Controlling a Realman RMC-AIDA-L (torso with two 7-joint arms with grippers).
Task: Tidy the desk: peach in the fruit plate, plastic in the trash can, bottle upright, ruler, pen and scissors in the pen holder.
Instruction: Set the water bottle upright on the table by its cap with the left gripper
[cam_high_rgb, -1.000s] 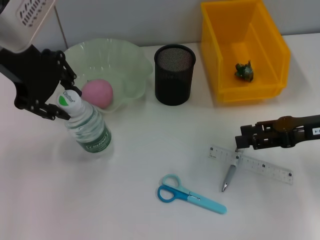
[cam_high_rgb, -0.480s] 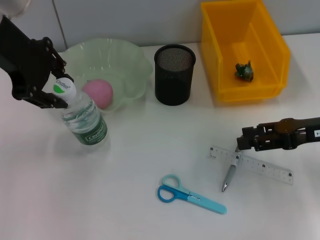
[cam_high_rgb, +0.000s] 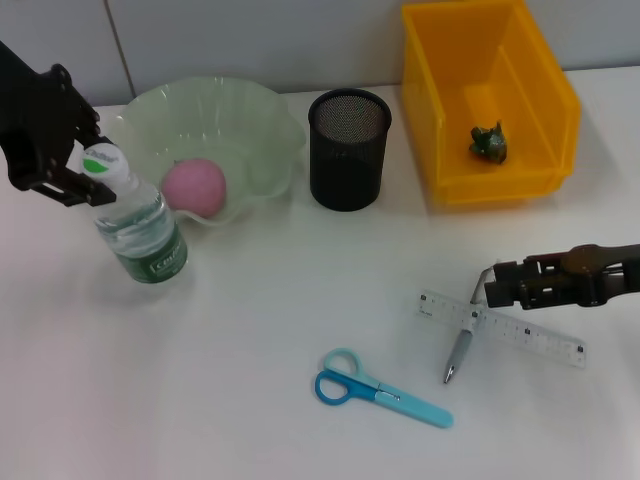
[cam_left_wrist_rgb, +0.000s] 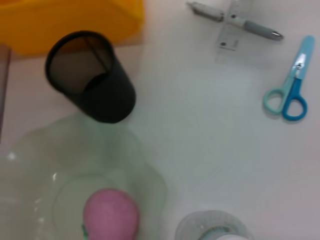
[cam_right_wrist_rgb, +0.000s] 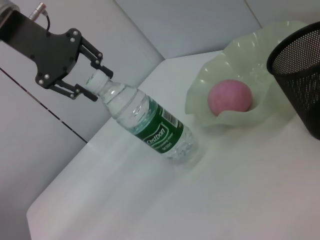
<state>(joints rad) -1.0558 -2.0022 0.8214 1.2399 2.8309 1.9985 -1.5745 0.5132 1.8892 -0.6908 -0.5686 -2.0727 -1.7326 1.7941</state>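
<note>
The yellow trash can (cam_high_rgb: 490, 100) filled the upper right of the head view with the crumpled plastic (cam_high_rgb: 489, 141) already inside, and the pale green fruit plate (cam_high_rgb: 255, 120) sat at upper left holding the peach (cam_high_rgb: 194, 186), so both of those jobs looked finished. At the left edge the bottle (cam_high_rgb: 138, 222) stood close to upright just in front of the plate, the left gripper (cam_high_rgb: 88, 165) clamped around its white cap. The step in hand seemed to be setting the bottle upright: doing it well would mean bringing the neck fully vertical over a flat-seated base before letting go, opening without a sideways tug, since a tall light bottle tips easily and the plate's rim was just beside it. The black pen holder (cam_high_rgb: 349, 148) waited empty at upper centre. Low in the frame lay the scissors (cam_high_rgb: 380, 389), and to their right the ruler (cam_high_rgb: 502, 328) with the pen (cam_high_rgb: 460, 351) across it; the right gripper (cam_high_rgb: 488, 287) hovered there, whether open or closed I could not tell.
</note>
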